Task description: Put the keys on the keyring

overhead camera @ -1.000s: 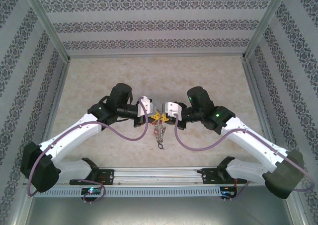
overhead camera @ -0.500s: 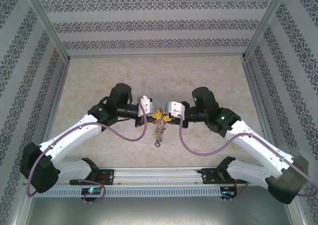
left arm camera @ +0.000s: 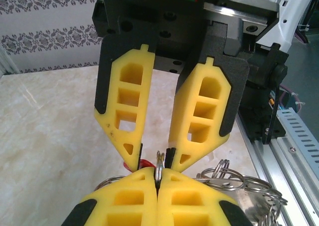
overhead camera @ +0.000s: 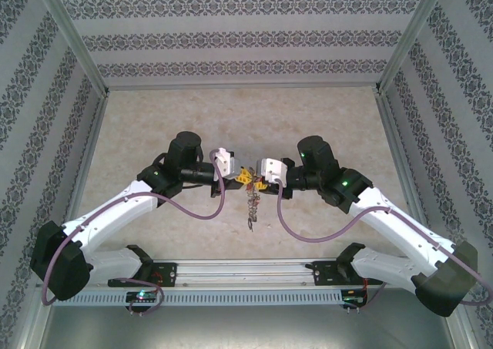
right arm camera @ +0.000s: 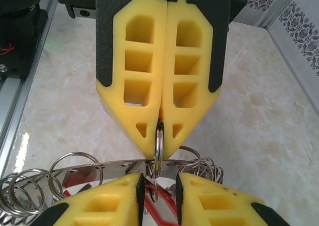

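My left gripper (right arm camera: pixel 158 148) is shut on a small silver split ring (right arm camera: pixel 159 153), gripping its top edge. My right gripper (left arm camera: pixel 153 161) faces it with its jaws apart, open around that same split ring (left arm camera: pixel 159 162) and a red tag (left arm camera: pixel 145 163). The red tag (right arm camera: pixel 167 208) also lies between the right fingers (right arm camera: pixel 119 201). Just behind the ring runs the flat grey band of the keyring (right arm camera: pixel 109 165), hung with several wire loops. From above, the left gripper (overhead camera: pixel 240 176) and the right gripper (overhead camera: pixel 259 181) meet tip to tip over the table, and the keys (overhead camera: pixel 249 206) dangle below them.
A bunch of split rings (left arm camera: pixel 249 181) hangs to the right of the fingers, well above the table. The marble-patterned tabletop (overhead camera: pixel 246 118) stretches behind the arms, fenced by patterned walls (overhead camera: pixel 46 95).
The right arm has shifted slightly to the right and its gripper has drawn back a little. The left wrist has risen a touch. The key bundle still hangs between the two grippers.
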`<move>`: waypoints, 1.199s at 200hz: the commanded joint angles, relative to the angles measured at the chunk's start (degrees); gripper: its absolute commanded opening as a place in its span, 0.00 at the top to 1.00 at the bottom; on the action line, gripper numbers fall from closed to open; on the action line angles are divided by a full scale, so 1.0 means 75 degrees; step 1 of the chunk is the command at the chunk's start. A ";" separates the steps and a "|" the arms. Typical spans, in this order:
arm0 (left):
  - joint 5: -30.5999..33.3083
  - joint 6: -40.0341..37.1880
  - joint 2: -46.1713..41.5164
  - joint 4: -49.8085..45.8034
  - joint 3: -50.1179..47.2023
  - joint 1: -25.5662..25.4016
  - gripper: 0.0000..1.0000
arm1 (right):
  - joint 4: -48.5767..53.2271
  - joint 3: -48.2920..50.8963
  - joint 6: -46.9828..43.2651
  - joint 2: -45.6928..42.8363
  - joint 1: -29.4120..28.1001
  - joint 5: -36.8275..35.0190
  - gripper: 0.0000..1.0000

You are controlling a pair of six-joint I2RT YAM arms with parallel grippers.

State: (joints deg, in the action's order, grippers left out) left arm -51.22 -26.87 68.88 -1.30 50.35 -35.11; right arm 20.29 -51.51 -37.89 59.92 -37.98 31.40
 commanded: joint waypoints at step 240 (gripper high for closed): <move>-0.0704 0.0673 -0.0233 0.1778 -0.0303 0.0111 1.00 | -0.0940 0.0037 0.0352 -0.0046 0.0165 0.0892 1.00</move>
State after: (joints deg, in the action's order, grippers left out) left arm -53.74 -23.55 68.12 5.41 48.36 -34.57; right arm 16.51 -49.78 -36.99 58.43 -36.47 34.17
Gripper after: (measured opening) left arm 0.060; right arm 0.040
